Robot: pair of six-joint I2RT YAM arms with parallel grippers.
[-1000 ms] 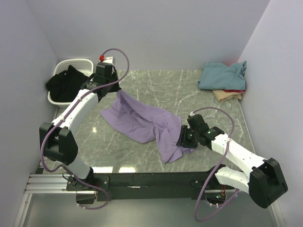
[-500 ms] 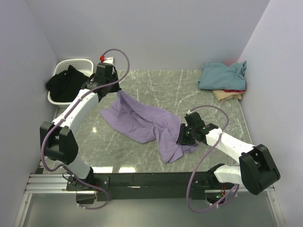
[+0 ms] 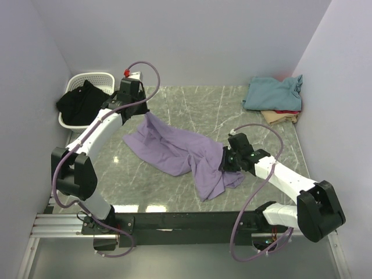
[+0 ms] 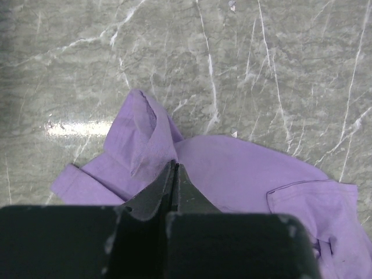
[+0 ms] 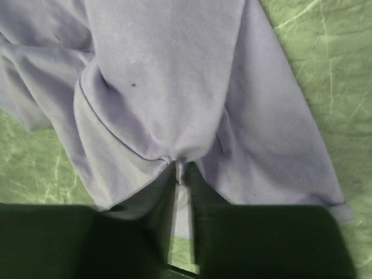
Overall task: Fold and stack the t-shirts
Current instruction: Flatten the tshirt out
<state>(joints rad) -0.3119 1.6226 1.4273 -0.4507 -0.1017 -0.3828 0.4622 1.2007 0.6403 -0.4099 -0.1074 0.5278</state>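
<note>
The desk (image 3: 192, 104) has a polished grey-green stone look, with white veins and glossy patches of reflected light. The lavender t-shirt (image 3: 174, 148) is soft, matt, creased cloth, and the teal t-shirt (image 3: 273, 92) looks the same. The basket (image 3: 96, 76) is white slatted plastic. The left end effector (image 4: 174, 171) is matt black, its housing scuffed.

White arm links (image 3: 99, 129), black joints (image 3: 75, 177), tapered black left gripper (image 4: 174, 168) — purple cables (image 3: 157, 75), red connector (image 3: 125, 72).
</note>
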